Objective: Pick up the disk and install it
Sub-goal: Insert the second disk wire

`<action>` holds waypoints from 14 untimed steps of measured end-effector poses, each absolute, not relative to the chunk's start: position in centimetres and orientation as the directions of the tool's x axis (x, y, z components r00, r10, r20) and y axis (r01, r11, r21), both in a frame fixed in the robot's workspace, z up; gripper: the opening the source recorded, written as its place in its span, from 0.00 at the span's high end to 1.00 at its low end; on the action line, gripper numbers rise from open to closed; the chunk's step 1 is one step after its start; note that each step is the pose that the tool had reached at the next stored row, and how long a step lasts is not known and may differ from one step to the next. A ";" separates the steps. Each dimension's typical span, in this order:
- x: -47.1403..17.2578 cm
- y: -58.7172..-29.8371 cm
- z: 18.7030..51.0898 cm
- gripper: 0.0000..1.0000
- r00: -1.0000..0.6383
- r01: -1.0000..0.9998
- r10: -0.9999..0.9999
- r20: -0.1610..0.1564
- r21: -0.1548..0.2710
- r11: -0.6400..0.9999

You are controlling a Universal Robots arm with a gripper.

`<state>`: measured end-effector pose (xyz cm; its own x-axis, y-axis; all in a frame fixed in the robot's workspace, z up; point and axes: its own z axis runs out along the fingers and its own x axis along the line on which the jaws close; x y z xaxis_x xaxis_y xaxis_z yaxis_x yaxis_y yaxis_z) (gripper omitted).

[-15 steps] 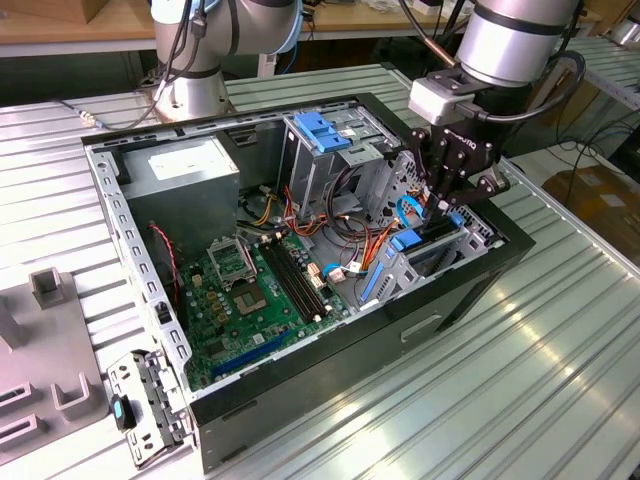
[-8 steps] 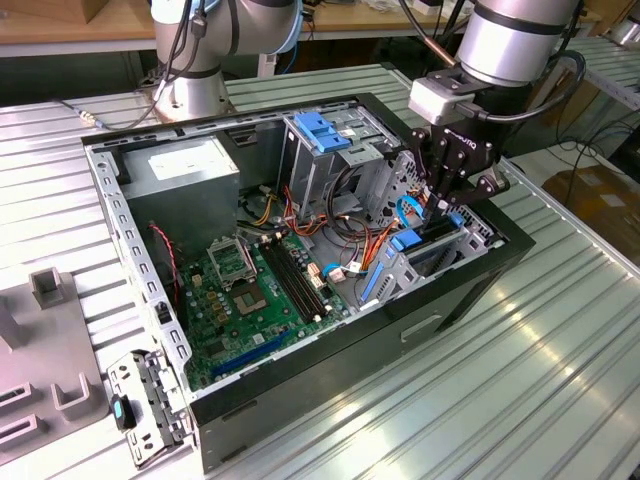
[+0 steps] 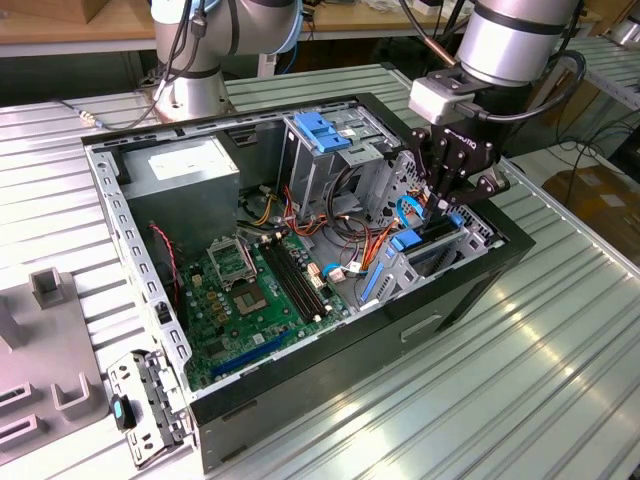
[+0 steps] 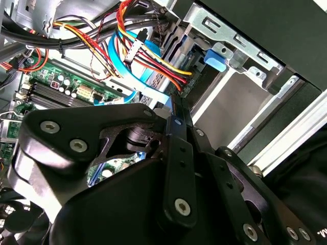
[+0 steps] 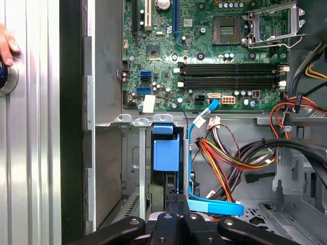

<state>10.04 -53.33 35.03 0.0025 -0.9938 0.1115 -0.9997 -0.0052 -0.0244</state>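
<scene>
Gripper [image 3: 447, 205] low over drive bay [image 5: 134, 168], closed and holding nothing. Best kept aligned with bay rails, clear of blue cable [image 5: 214, 206].

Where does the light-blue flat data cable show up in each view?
Exterior view: the light-blue cable curls inside the case, toward the exterior view's right.
Second wrist view: it runs alongside the red-and-yellow wires.
First wrist view: it runs from the board past the same wires.
Shared landmark: the green motherboard.
</scene>
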 end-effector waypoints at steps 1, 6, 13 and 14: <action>10.0 -53.3 35.0 0.89 0.002 -1.000 -0.994 0.111 -0.024 -0.005; 10.3 -53.3 35.0 0.89 0.002 -1.000 -0.994 0.112 -0.024 -0.005; 10.4 -53.4 34.8 0.89 0.002 -1.000 -0.994 0.111 -0.024 -0.005; 10.4 -53.4 34.7 0.89 0.002 -1.000 -0.994 0.111 -0.024 -0.005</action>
<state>10.43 -53.38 34.73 0.0024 -0.9938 0.1115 -0.9997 -0.0052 -0.0245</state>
